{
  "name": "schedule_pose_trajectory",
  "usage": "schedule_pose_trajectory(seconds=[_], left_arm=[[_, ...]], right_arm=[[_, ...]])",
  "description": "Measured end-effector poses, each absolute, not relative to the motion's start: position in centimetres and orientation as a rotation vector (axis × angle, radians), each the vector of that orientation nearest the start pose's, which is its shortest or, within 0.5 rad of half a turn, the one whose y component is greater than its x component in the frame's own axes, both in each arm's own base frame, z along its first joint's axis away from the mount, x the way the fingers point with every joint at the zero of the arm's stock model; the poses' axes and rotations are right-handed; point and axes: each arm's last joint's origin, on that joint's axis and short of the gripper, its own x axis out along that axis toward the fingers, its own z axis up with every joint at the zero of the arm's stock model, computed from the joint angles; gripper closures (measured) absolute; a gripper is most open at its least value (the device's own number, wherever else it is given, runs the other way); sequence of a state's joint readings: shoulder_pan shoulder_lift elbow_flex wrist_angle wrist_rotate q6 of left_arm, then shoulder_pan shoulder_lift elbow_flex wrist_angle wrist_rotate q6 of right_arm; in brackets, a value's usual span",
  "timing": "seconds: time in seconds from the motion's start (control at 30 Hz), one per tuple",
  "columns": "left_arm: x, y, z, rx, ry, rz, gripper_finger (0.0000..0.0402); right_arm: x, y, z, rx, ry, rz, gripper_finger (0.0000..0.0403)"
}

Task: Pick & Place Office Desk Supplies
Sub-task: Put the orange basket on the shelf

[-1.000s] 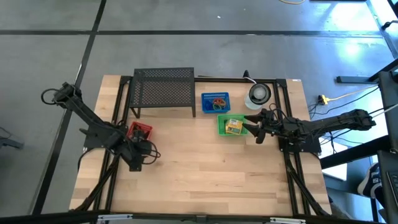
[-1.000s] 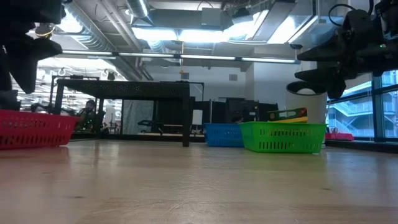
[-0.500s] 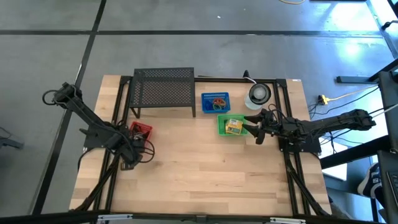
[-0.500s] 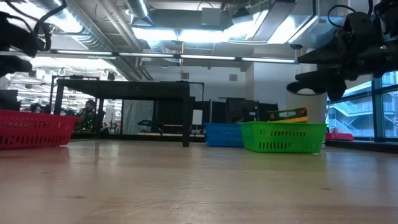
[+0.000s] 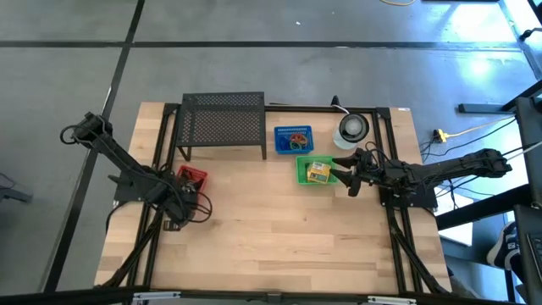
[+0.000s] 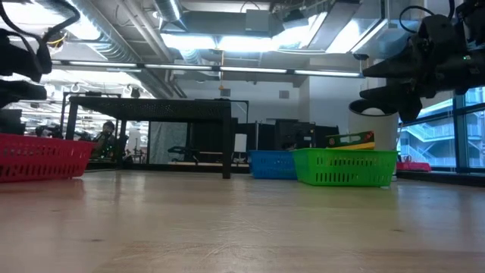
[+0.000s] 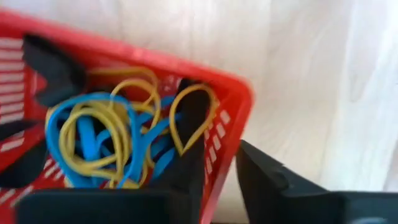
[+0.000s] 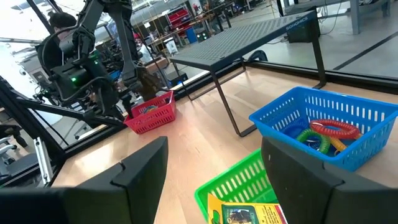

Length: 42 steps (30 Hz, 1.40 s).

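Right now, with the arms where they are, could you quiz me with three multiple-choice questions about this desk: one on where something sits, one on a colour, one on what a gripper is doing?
1. Where is the red basket?
A. On the table's left side, by the left gripper
B. Beside the blue basket
C. On top of the black mesh shelf

2. What colours are the rubber bands in the red basket?
A. Green and orange
B. Blue and yellow
C. All tan

3. What is the right gripper doing?
A. Shut on a yellow box
B. Shut on the blue basket's rim
C. Open, holding nothing, at the green basket

Answers: 1 A, the high view shows it alone on the left. 2 B, the left wrist view shows blue and yellow loops. 3 C, the right wrist view shows its fingers wide apart and empty.
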<state>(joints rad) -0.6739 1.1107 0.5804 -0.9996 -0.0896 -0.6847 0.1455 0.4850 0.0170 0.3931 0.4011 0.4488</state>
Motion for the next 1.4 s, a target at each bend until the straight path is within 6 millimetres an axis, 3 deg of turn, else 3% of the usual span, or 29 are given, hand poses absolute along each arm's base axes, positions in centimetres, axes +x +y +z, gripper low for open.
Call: schedule_pose_trajectory(seconds=[0.17,0.4,0.63,0.9,1.17,1.4], left_arm=[[12.2,-9.4,17.2,0.041,1.439,-0.017,0.0390],[13.1,-10.1,17.9,0.033,1.350,-0.079,0.0395],[15.4,-11.4,21.5,0.186,1.070,-0.182,0.0396],[17.0,-11.2,25.1,0.393,0.888,-0.126,0.0397],[19.4,-8.0,29.3,0.486,0.757,0.209,0.0397],[20.5,-3.0,31.9,0.567,0.866,0.299,0.0397]], right_arm=[[12.7,0.7,16.3,0.426,0.014,-0.268,0.0142],[12.7,0.7,16.3,0.426,0.014,-0.268,0.0142],[12.7,0.7,16.3,0.426,0.013,-0.270,0.0142],[12.7,0.7,16.2,0.427,0.014,-0.270,0.0142],[12.7,0.7,16.2,0.429,0.013,-0.270,0.0142],[12.7,0.7,16.2,0.429,0.014,-0.269,0.0142]])
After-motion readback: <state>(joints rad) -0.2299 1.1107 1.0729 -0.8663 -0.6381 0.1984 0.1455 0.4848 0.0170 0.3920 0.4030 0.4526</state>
